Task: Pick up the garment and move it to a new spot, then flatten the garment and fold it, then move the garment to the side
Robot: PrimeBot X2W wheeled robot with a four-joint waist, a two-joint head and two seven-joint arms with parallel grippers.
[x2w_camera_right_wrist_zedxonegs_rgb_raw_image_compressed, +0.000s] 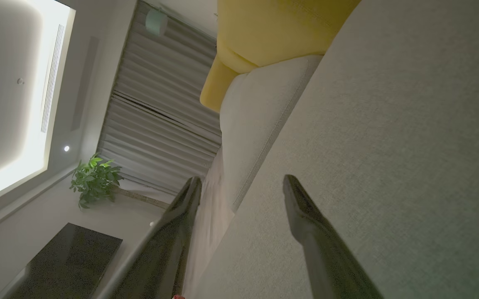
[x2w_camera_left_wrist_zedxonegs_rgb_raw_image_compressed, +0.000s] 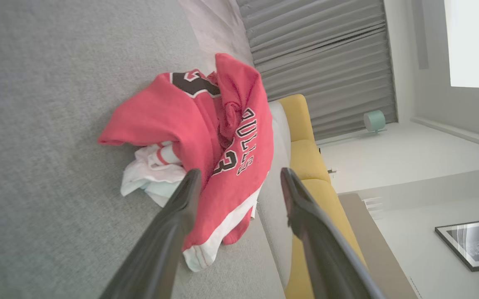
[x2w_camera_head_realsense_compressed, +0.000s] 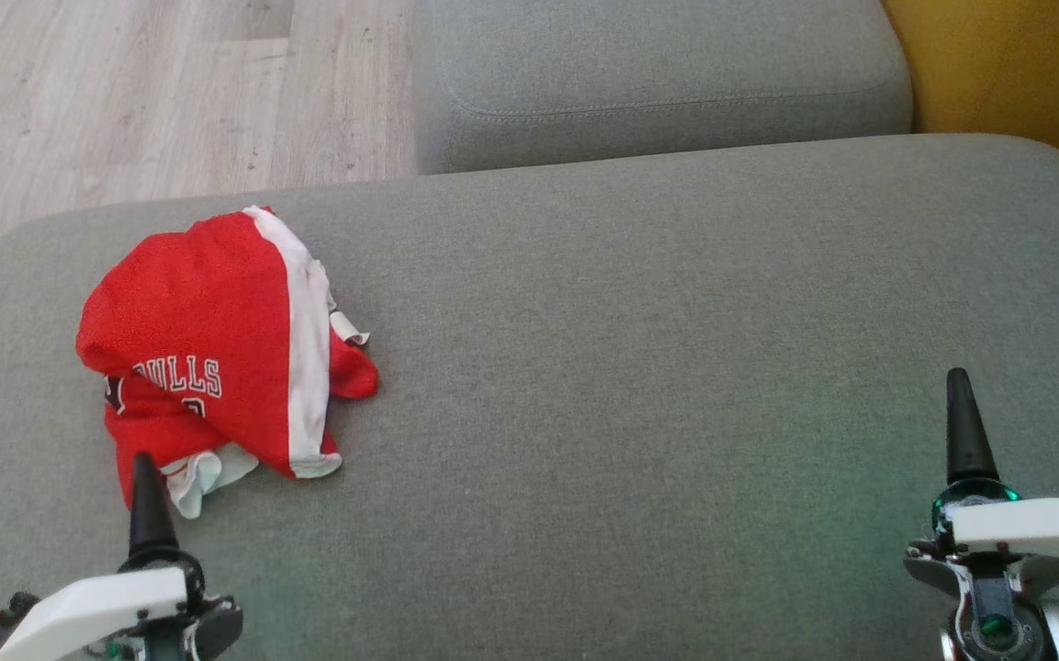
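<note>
Finds the garment [x2w_camera_head_realsense_compressed: 208, 330] heaped at nine o'clock on the grey cushion [x2w_camera_head_realsense_compressed: 630, 367], close to the cushion's left edge, with the white band running roughly from twelve to six. Puts the heap at twelve o'clock from the left gripper [x2w_camera_left_wrist_zedxonegs_rgb_raw_image_compressed: 240, 171], just beyond the fingertips, framed between spread jaws in the left wrist view. Cannot tell whether touching yet. Shows nothing grasped there. Places the right gripper [x2w_camera_right_wrist_zedxonegs_rgb_raw_image_compressed: 242, 178], equally spread and empty, well apart at four o'clock over bare cushion. Favours, as a judgement, a straight forward reach by the left arm onto the near hem.
</note>
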